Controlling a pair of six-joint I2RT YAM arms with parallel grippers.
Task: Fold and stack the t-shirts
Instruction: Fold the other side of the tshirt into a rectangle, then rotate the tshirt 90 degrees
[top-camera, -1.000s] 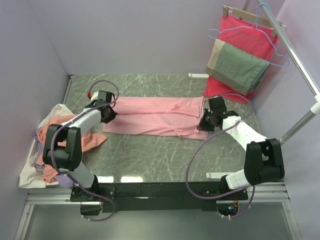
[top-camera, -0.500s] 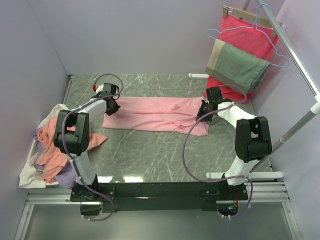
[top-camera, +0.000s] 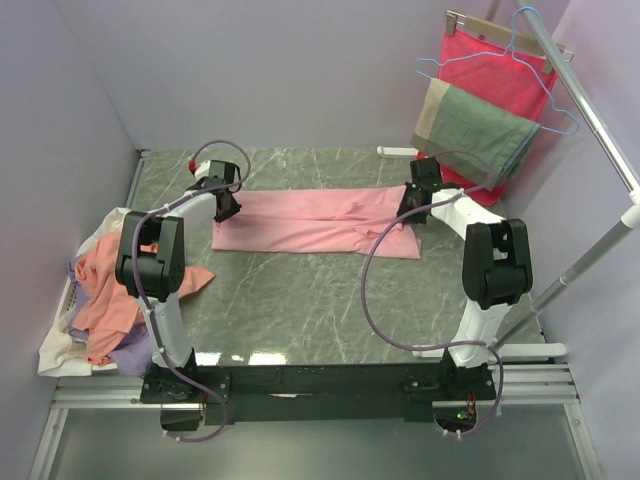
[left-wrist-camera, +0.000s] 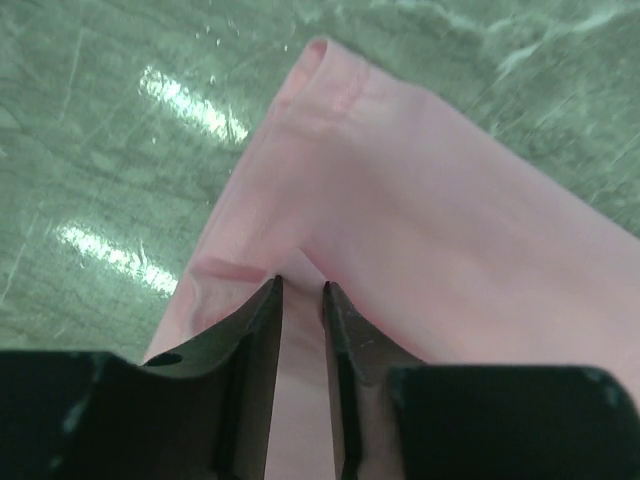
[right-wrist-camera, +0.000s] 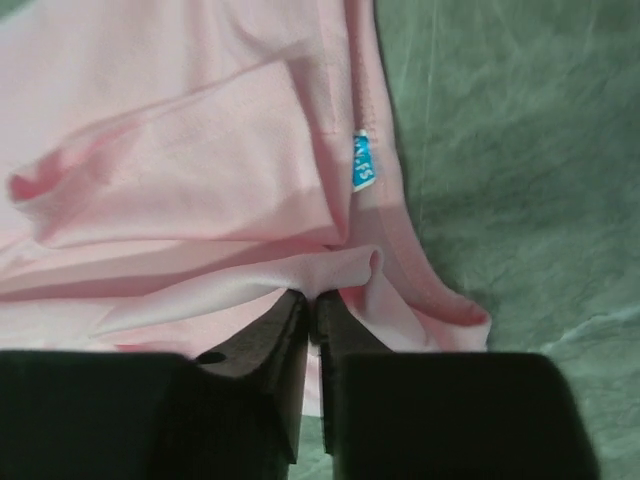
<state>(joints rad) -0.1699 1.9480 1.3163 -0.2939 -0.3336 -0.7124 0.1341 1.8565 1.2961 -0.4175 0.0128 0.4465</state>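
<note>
from above, the pink shirt (top-camera: 310, 225) lies folded in a long band across the far part of the surface (top-camera: 300, 300), with the left hand (top-camera: 225, 205) and right hand (top-camera: 412, 205) at its ends. other shirts (top-camera: 100, 290) are heaped at the left edge.

left wrist: the left hand (left-wrist-camera: 300, 290) is open a little over the shirt's corner.

right wrist: the right hand (right-wrist-camera: 312, 295) pinches a fold near a blue tag (right-wrist-camera: 362, 160).

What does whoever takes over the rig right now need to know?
Grips: left pincer has its jaws slightly apart at the left end of the pink t-shirt, cloth showing between them; right pincer is closed on a fold at the shirt's right end.
The pink t-shirt lies as a long folded strip across the table. The heap of t-shirts (salmon, white, lilac) sits crumpled at the left edge.
Done: lengthwise fold. Left: fold the strip shorter, then fold and stack the heap.
</note>
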